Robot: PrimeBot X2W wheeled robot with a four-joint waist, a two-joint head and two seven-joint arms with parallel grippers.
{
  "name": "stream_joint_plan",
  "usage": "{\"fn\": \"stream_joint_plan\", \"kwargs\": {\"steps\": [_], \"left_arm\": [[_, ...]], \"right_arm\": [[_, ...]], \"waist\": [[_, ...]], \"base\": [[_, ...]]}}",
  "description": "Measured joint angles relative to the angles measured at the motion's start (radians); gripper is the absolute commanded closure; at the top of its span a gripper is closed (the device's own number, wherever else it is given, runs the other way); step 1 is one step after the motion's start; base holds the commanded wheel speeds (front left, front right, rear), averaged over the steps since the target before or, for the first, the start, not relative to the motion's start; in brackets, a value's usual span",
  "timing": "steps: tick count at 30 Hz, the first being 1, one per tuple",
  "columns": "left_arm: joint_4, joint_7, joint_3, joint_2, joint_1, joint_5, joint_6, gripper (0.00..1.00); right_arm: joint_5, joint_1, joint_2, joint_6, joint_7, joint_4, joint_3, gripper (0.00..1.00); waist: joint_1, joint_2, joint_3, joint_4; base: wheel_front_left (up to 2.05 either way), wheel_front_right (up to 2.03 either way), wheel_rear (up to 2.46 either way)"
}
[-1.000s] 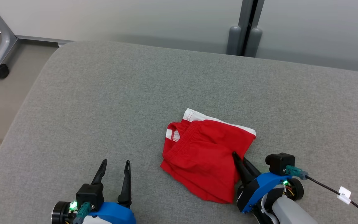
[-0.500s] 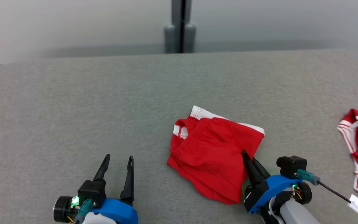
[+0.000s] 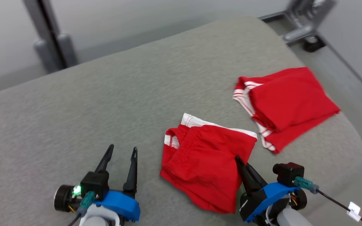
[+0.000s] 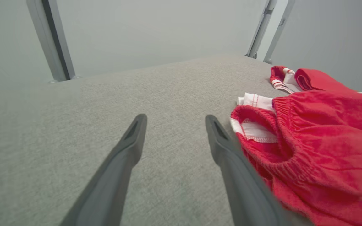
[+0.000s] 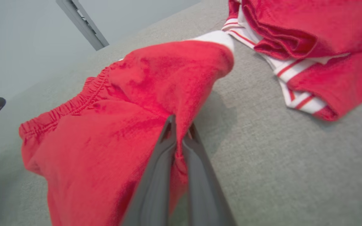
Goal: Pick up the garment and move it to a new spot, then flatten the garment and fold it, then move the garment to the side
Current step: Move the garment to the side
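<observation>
Left claw (image 4: 176, 118) spread over grey table (image 4: 58, 131); red garment (image 4: 319, 150) close beside one finger.

No legible text anywhere. Small white paper tag (image 3: 352, 209) on thin black cable (image 3: 331, 200), lower right of head view: unreadable.

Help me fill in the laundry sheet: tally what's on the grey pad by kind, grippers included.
red shorts, elastic waistband: 1
folded red garment, white striped trim: 1
grippers, left gripper and right gripper: 2
Total: 4
</observation>
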Motion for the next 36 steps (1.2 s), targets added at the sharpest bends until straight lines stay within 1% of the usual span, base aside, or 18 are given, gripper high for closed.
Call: {"fn": "stream_joint_plan", "kwargs": {"steps": [5, 8, 13, 16, 18, 21, 25, 32, 36], "left_arm": [[0.003, 0.000, -0.001, -0.001, -0.011, 0.012, -0.008, 0.00], [0.007, 0.000, -0.009, -0.001, -0.018, 0.024, -0.017, 0.00], [0.012, 0.000, -0.013, 0.000, -0.022, 0.036, -0.027, 0.00], [0.016, 0.000, -0.025, 0.000, -0.023, 0.044, -0.034, 0.00], [0.021, 0.000, -0.037, -0.002, -0.024, 0.052, -0.039, 0.00], [0.029, 0.000, -0.054, 0.001, -0.026, 0.054, -0.044, 0.00], [0.030, 0.000, -0.074, -0.001, -0.026, 0.052, -0.050, 0.00], [0.021, 0.000, -0.096, 0.001, -0.026, 0.024, -0.052, 0.00], [0.014, 0.000, -0.102, 0.000, -0.027, 0.005, -0.051, 0.00]], "right_arm": [[0.002, 0.017, 0.000, 0.000, 0.000, -0.018, 0.018, 1.00], [-0.003, 0.020, -0.001, 0.000, 0.000, -0.026, 0.011, 1.00], [-0.050, 0.013, 0.000, 0.000, 0.000, -0.024, 0.005, 1.00], [-0.109, -0.029, -0.002, 0.000, 0.000, -0.012, -0.007, 1.00], [-0.148, -0.072, -0.019, 0.000, 0.000, -0.002, -0.012, 1.00], [-0.199, -0.142, -0.073, 0.000, 0.000, 0.032, -0.021, 1.00], [-0.258, -0.244, -0.194, 0.000, 0.001, 0.113, -0.043, 1.00], [-0.332, -0.372, -0.395, 0.000, 0.079, 0.256, -0.031, 1.00], [-0.346, -0.397, -0.474, 0.001, 0.114, 0.321, -0.046, 1.00]], "waist": [[-0.0001, 0.0000, -0.009, -0.093], [-0.0001, -0.0001, -0.010, -0.118], [0.0002, 0.0000, 0.011, -0.116], [0.0000, -0.0001, 0.017, -0.093], [0.0000, -0.0001, 0.021, -0.071], [0.0001, -0.0001, 0.024, -0.026], [-0.0001, -0.0001, 0.026, 0.048], [0.0000, -0.0001, 0.045, 0.178], [0.0000, 0.0000, 0.063, 0.242]], "base": [[0.00, 0.00, 0.00], [0.00, 0.00, 0.00], [0.00, 0.00, 0.00], [0.00, 0.00, 0.00], [0.00, 0.00, 0.00], [0.00, 0.00, 0.00], [0.00, 0.00, 0.00], [0.00, 0.00, 0.00], [0.00, 0.00, 0.00]]}}
